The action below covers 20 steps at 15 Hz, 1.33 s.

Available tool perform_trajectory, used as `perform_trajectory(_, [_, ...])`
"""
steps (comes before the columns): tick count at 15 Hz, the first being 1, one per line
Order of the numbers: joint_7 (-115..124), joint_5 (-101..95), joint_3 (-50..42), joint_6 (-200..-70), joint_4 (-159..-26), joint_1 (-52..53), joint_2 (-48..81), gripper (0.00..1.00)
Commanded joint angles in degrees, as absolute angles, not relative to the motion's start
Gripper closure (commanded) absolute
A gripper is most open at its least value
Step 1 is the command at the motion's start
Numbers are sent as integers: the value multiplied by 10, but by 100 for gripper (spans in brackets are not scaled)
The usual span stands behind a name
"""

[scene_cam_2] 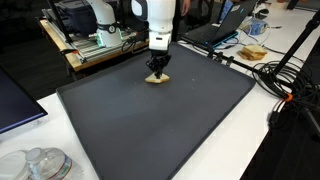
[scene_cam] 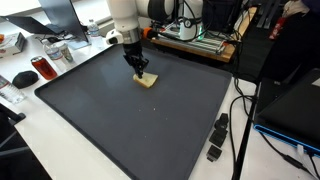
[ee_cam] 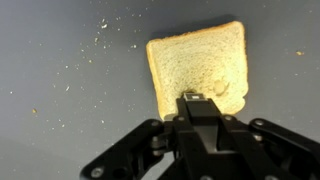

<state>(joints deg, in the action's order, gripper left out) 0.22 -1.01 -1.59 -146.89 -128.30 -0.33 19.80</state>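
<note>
The bread [ee_cam: 197, 68] is lying flat on the counter [ee_cam: 60, 90], its long axis pointing away from the jaws, which are sitting slightly apart at its near edge.

Slice of bread [ee_cam: 197, 65] showed a pale, porous crumb, dry and rough, with a darker, smoother crust at the rim. The mat [ee_cam: 60, 100] beneath was dark grey and matt, evenly fine-textured (rubber or coated fabric, could not tell which), and speckled with pale crumbs [ee_cam: 103, 25]. The gripper [ee_cam: 192, 98] looked black and mostly matt, with a faint sheen along its linkage edges. The arm [scene_cam_2: 160, 15] casing was white, smooth, glossy plastic. The table [scene_cam: 50, 150] was white and smooth.
</note>
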Motion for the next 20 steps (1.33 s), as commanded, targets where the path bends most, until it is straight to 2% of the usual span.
perform_trajectory(1, [4, 12, -11, -1465, -1295, -12, 170, 95])
perform_trajectory(9, [99, 25, -23, -1447, -1290, 3, 153, 95])
perform_trajectory(20, [431, -142, -68, -1409, -1265, 115, 157, 95])
